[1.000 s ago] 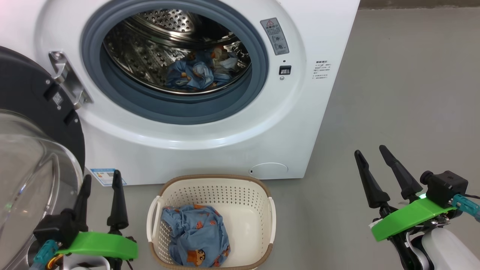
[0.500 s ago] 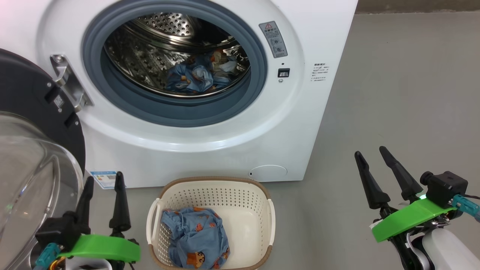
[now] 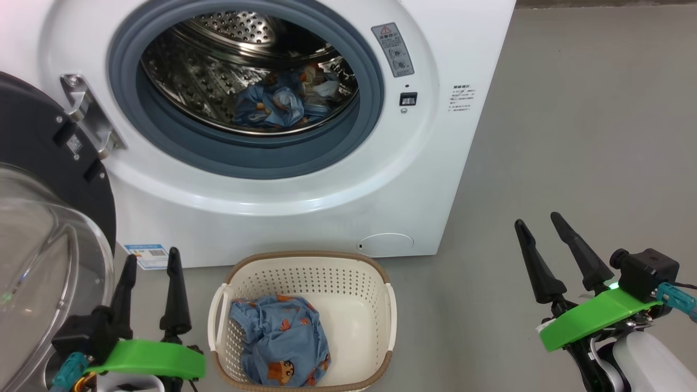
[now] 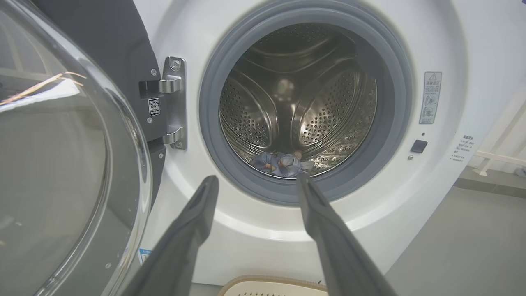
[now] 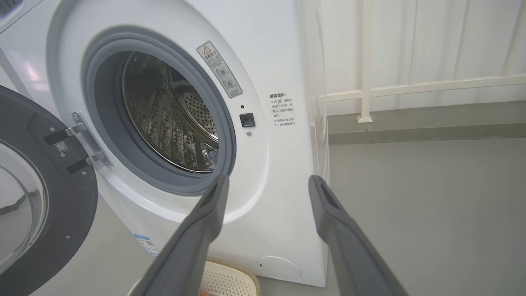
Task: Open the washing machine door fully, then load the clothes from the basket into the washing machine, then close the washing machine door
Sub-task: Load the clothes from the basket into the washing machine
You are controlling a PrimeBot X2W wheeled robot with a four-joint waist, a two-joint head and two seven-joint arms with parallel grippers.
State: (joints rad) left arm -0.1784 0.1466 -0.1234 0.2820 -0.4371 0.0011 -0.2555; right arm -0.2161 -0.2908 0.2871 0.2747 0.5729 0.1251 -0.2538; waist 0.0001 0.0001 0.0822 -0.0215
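- The washing machine door (image 3: 46,158) stands open at the left, its glass bowl (image 3: 38,272) just beside the left hand (image 3: 152,255), which is spread wide and holds nothing.
- The right hand (image 3: 537,219) is also wide and empty, over the floor (image 3: 572,136) and well apart from the basket (image 3: 305,256).
- The basket sits on the floor in front of the washing machine (image 3: 326,207). A crumpled blue garment (image 3: 277,340) lies in its left half, and other blue cloth (image 3: 269,103) lies in the drum (image 3: 218,54).
- Reaching down, the left hand could knock the glass bowl, or catch the rim and shove the light basket.
- A shallow pinch on loose cloth may drop it on the floor or drape it over the grey gasket (image 3: 245,158), where the closing door would trap it.
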